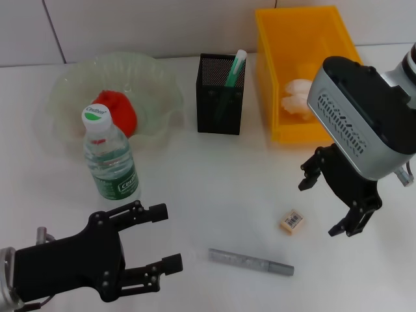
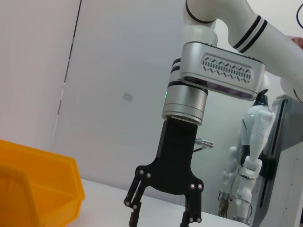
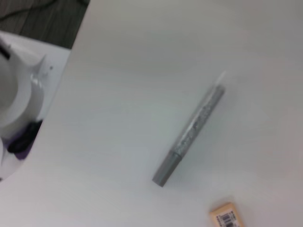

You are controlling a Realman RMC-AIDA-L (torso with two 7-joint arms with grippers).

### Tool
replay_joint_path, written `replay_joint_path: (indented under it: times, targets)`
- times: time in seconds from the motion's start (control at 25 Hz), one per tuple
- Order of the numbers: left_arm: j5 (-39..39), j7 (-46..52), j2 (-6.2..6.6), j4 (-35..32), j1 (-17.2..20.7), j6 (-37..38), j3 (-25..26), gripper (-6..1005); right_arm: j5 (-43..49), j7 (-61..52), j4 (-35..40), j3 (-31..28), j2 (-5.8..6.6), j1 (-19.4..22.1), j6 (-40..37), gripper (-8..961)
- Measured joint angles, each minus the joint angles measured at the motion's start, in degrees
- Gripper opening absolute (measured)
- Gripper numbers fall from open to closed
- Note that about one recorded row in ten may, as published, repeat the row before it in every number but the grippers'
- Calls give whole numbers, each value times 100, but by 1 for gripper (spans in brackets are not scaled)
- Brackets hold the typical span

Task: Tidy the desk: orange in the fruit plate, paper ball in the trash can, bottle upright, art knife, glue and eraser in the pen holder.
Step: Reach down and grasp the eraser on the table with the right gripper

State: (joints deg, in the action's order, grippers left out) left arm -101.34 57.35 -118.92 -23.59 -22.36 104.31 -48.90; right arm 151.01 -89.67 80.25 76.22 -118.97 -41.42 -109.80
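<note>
The orange (image 1: 116,112) lies in the translucent fruit plate (image 1: 65,84) at the back left. The bottle (image 1: 110,159) stands upright in front of the plate. The black mesh pen holder (image 1: 221,97) holds the green glue stick (image 1: 235,68). The paper ball (image 1: 296,96) lies in the yellow bin (image 1: 270,71). The eraser (image 1: 292,221) and the grey art knife (image 1: 250,261) lie on the table; both show in the right wrist view, the knife (image 3: 191,132) and the eraser (image 3: 227,216). My right gripper (image 1: 320,208) is open and empty, just right of the eraser. My left gripper (image 1: 169,237) is open and empty at the front left.
The white table's front edge and part of my body (image 3: 14,94) show in the right wrist view. The left wrist view shows the right gripper (image 2: 160,220) and a corner of the yellow bin (image 2: 38,189). A wall runs behind the table.
</note>
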Motion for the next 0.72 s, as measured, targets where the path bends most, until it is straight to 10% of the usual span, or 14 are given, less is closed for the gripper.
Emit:
replay_joint_path:
  times: [0.72]
  targets:
    - [85,-13,0,131,-63,-8,5,814,135,1504,-1252,472,-6,-204,1130,814]
